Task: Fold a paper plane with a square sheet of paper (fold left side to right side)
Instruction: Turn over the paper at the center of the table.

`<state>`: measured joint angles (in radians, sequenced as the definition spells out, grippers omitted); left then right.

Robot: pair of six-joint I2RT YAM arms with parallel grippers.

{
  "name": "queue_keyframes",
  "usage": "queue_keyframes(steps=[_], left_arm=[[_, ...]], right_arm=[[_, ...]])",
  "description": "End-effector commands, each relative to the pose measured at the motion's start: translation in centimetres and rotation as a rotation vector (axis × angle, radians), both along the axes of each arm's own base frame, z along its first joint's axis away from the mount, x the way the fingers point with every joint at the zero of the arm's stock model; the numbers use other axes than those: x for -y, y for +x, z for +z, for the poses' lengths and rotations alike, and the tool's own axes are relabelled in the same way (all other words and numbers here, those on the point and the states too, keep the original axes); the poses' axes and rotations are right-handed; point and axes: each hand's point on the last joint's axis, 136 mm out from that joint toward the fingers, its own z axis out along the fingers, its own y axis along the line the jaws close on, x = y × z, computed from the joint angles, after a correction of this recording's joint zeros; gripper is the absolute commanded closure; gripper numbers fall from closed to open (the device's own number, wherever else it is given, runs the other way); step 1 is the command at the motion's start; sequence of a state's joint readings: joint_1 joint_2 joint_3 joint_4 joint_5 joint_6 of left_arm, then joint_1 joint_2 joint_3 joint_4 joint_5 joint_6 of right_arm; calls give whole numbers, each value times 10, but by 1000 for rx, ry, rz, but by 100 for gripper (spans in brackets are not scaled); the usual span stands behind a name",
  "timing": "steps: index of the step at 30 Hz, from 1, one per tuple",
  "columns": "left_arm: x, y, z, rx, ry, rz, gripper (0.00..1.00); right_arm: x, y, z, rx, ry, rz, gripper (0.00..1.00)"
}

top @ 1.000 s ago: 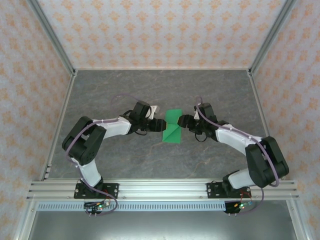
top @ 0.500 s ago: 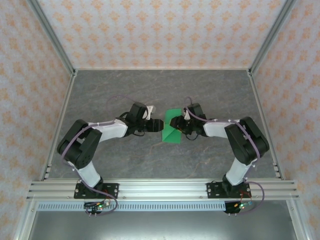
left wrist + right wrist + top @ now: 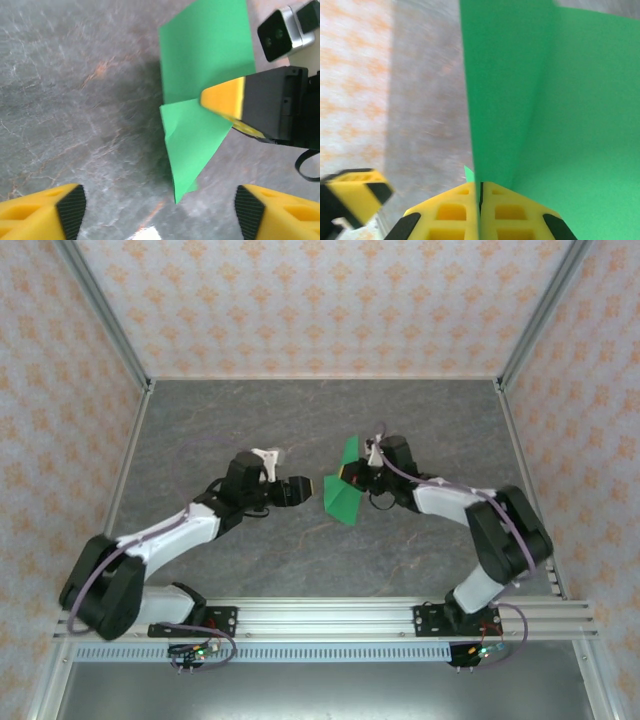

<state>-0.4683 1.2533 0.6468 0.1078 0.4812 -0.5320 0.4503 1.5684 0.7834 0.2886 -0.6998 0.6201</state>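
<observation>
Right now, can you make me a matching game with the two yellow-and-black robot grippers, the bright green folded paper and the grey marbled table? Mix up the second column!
Things:
1. left yellow-and-black gripper
2. right yellow-and-black gripper
3. bright green folded sheet of paper
4. grey marbled table

States:
A. pinched at one edge, partly lifted
B. lies underneath everything
C. open, holding nothing
D. shut on the paper

Pairs: 1-C, 2-D, 3-A, 4-B

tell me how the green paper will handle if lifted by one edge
Likely floppy: the green paper, pinched in the right gripper, bends up along a crease. Probably very light, so a nudge could slide it across the smooth table.
</observation>
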Motion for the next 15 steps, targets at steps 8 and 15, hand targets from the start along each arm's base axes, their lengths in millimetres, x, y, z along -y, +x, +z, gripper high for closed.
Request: queue_keyframes(steps=[8,15], left_arm=[[11,-38,169,361,-381,-135,5],[28,-62,216,460,-507,-246,16]], right_arm=[[-8,-51,212,514,272,187,95],[-39,-90,267,593,380,334,95]])
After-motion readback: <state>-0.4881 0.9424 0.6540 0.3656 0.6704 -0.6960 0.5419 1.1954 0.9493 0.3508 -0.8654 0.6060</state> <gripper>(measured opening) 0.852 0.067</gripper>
